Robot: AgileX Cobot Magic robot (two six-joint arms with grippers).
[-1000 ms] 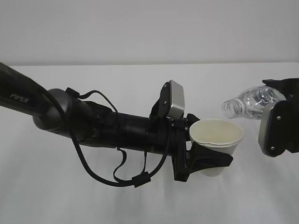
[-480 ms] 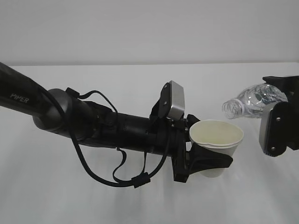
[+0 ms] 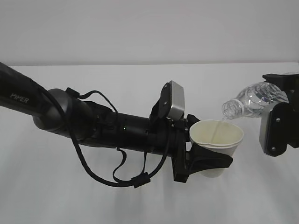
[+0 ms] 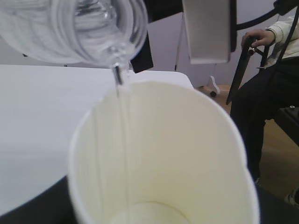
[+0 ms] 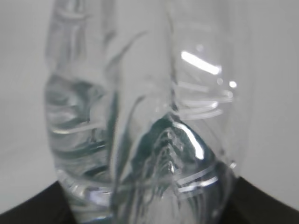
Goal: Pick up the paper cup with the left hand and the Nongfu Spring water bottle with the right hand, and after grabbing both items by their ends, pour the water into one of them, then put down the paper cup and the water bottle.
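The white paper cup [image 3: 216,140] is held upright above the table, with my left gripper [image 3: 208,161] part open around its lower half. In the left wrist view its cream inside [image 4: 177,154] fills the lower middle of the frame. My right gripper [image 3: 283,95] is part open around the base end of the clear Nongfu Spring water bottle [image 3: 254,100]. The bottle is tipped with its capless neck just over the cup's rim. A thin stream of water [image 3: 216,129] runs from the neck [image 4: 100,28] into the cup. The bottle's ribbed body [image 5: 140,116] fills the right wrist view. Its label is hidden.
White table [image 3: 140,200] runs under both arms, with a pale wall behind. Loose black cables [image 3: 117,177] hang under the left arm. A seated person [image 4: 271,93] and a chair show beyond the table's far edge in the left wrist view.
The bottle's mouth has tipped a little further down toward the cup, and water now streams into it. The left arm and cup have stayed still.
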